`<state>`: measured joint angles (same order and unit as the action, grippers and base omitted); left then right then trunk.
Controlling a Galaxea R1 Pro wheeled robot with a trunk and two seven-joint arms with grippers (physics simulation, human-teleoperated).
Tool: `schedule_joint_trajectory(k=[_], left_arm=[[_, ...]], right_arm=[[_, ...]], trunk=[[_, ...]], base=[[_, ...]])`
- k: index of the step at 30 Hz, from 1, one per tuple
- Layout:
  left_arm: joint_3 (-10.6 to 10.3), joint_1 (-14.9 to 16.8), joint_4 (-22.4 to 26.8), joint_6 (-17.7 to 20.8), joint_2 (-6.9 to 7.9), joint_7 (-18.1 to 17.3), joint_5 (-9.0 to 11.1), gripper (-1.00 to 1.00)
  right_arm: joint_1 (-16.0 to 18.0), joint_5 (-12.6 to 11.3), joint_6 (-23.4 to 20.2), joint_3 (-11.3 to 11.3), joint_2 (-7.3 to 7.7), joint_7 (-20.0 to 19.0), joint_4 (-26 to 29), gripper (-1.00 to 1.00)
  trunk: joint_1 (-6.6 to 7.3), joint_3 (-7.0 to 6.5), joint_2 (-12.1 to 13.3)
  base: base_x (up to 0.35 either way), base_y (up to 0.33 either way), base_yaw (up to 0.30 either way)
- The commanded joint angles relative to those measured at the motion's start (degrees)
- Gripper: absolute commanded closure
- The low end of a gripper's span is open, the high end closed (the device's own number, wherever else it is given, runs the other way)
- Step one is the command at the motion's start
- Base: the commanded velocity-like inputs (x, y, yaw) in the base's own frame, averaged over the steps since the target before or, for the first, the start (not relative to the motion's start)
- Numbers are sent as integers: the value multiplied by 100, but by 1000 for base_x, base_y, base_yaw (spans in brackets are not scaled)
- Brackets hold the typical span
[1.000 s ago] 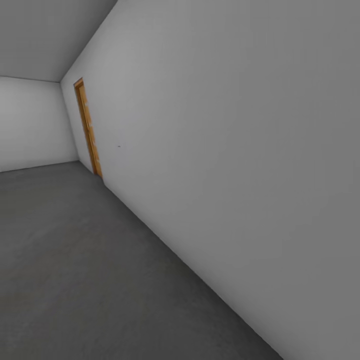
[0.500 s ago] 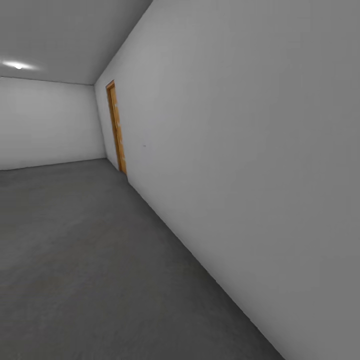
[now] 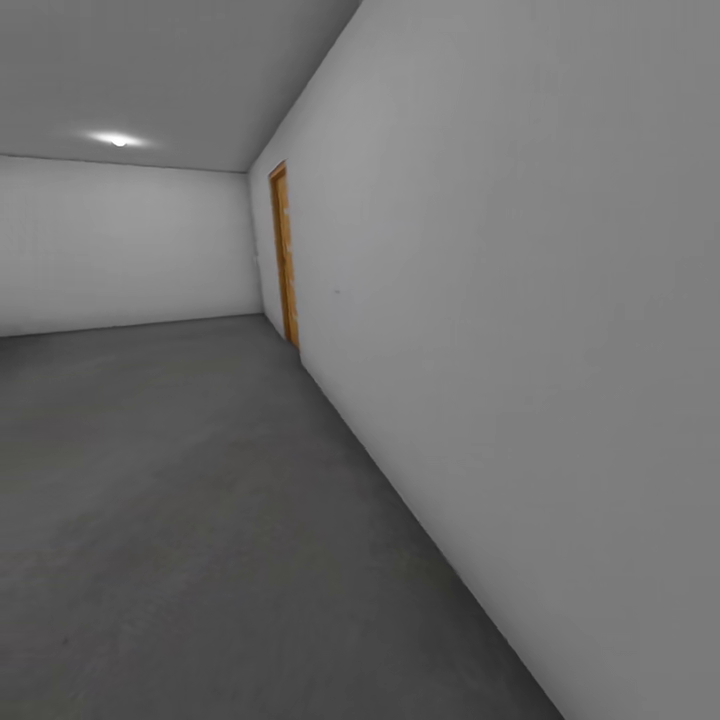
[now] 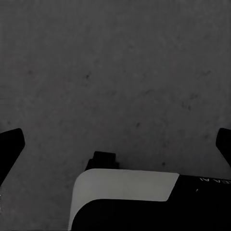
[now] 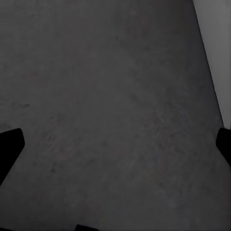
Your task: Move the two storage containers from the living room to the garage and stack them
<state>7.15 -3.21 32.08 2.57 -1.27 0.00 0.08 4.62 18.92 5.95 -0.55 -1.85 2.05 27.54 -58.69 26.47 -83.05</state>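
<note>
Both wrist views look down on the floor [image 3: 180,520]: left gripper [image 4: 115,144] and right gripper [image 5: 115,144] spread wide, empty, fingertips cut off at the edges. Pale wall [image 3: 520,300] runs toward 11 o'clock; farthest, the door [image 3: 285,255], edge-on, partly hidden.

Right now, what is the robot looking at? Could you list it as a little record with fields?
room: bare garage with pale grey walls
floor: dark grey concrete floor
door: orange-brown wooden door in the long wall
light: ceiling light glowing
left claw: open, holding nothing, above the concrete
right claw: open, holding nothing, near the wall's foot
</note>
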Motion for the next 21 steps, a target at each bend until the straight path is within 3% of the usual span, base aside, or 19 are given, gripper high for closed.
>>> schedule_joint_trajectory(k=[1, 7, 11, 21], left_arm=[[23, -4, 16, 7, -4, 0, 1, -100], [25, -4, -13, -222, 6, -22, -12, -100], [31, -4, -18, -243, 79, -18, 5, -100], [153, -4, -3, -298, 84, -5, 10, -100]], right_arm=[[4, 39, 10, -4, -2, 22, -4, -100], [4, 6, 10, -8, -17, 23, -10, -100], [4, 1, 97, 3, -10, -37, -12, -100], [4, -14, 218, 14, 8, -52, -13, -100]], trunk=[[-4, 5, -2], [-4, 5, -2], [-4, 5, -2], [-4, 5, -2]], base=[[326, 0, 300], [327, 0, 300], [327, 0, 300], [327, 0, 300]])
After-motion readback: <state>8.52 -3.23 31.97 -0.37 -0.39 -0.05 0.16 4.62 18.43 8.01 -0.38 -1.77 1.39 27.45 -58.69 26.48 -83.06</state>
